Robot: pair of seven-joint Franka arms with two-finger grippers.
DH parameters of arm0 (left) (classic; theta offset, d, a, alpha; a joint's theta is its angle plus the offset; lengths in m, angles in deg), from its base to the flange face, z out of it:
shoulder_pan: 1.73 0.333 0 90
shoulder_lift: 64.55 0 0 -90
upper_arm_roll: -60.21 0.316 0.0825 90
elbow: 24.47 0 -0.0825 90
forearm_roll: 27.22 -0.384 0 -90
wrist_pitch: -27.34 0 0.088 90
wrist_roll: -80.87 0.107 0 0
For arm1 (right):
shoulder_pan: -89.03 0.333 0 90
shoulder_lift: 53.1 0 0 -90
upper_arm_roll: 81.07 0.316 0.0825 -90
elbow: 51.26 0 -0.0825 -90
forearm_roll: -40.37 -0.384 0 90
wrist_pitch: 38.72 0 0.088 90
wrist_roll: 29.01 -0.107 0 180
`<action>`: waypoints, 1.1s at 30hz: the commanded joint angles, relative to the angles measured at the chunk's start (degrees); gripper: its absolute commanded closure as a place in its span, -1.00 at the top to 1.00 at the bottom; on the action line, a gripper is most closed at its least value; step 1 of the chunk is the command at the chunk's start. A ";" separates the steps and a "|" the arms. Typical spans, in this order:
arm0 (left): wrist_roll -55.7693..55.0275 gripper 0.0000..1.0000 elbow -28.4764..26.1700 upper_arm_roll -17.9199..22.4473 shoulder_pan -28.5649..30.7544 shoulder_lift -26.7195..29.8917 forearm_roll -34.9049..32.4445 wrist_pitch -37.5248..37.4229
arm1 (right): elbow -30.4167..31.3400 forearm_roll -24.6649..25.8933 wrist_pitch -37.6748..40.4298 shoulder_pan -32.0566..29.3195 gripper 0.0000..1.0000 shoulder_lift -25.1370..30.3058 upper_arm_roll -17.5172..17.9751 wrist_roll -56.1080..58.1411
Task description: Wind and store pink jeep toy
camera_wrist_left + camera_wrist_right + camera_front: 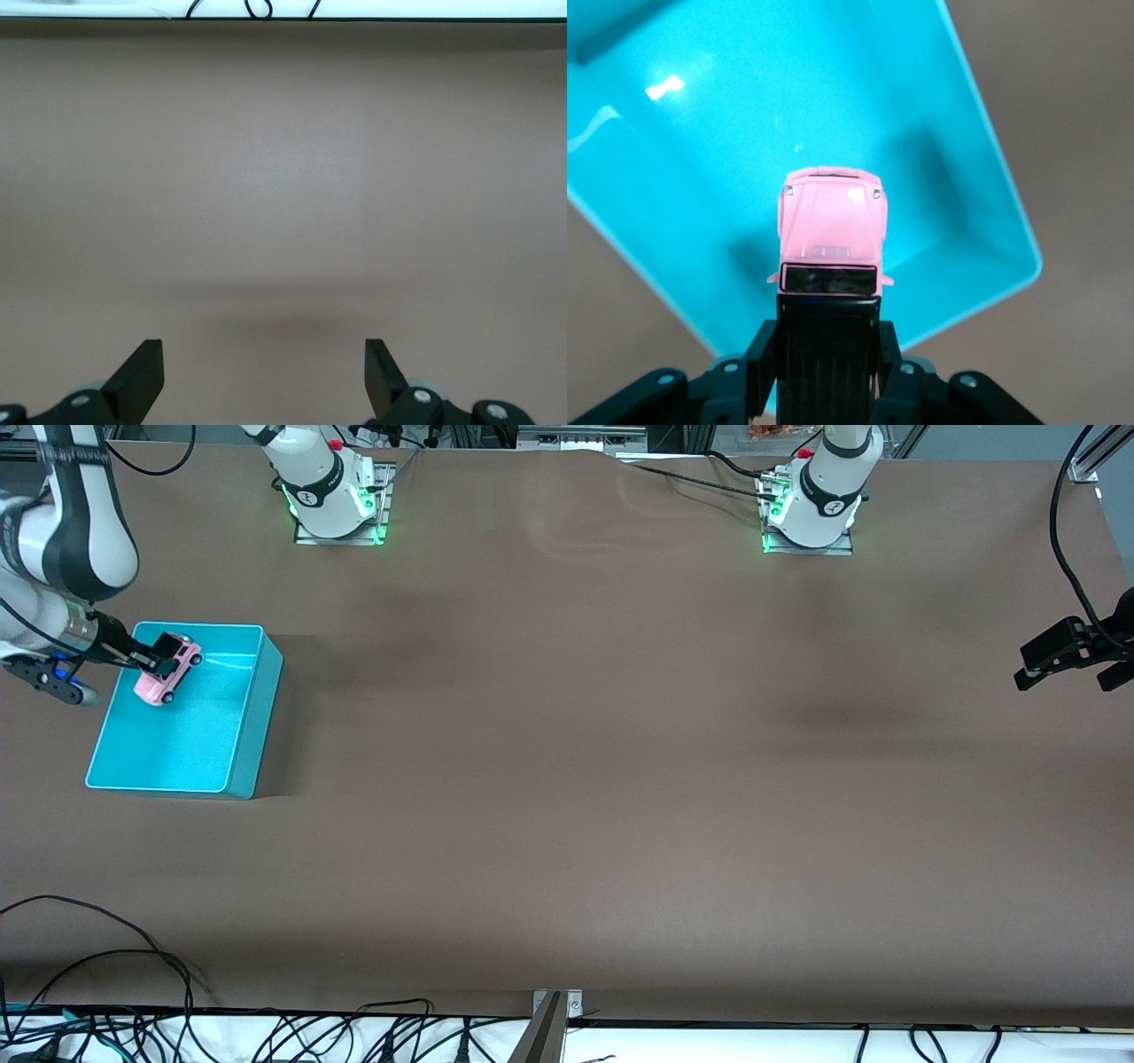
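Table carries the turquoise bin at the right arm's end, and over it the right gripper is clamped on the pink jeep toy. Height above the bin floor is hard to judge, so lower gently before letting go. The left gripper waits, fingers apart.

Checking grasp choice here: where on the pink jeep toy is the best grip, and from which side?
Its black rear: the right gripper is shut on the pink jeep toy there, coming from its back end. The boxy, flat-sided rear suits two fingers, leaving its nose free over the turquoise bin.
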 commanded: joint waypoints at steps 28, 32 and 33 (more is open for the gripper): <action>0.80 1.00 -1.51 0.06 -0.39 1.44 0.97 -0.14 | 2.60 1.90 -7.47 -0.91 0.08 -10.85 -0.22 8.31; 0.80 1.00 -1.51 0.06 -0.39 1.44 1.06 -0.14 | 2.52 1.90 -5.72 -0.82 1.00 -10.06 -0.13 7.00; 0.80 1.00 -1.51 0.14 -0.39 1.44 0.97 -0.14 | 2.52 1.90 -5.54 -0.82 1.00 -9.71 -0.13 6.82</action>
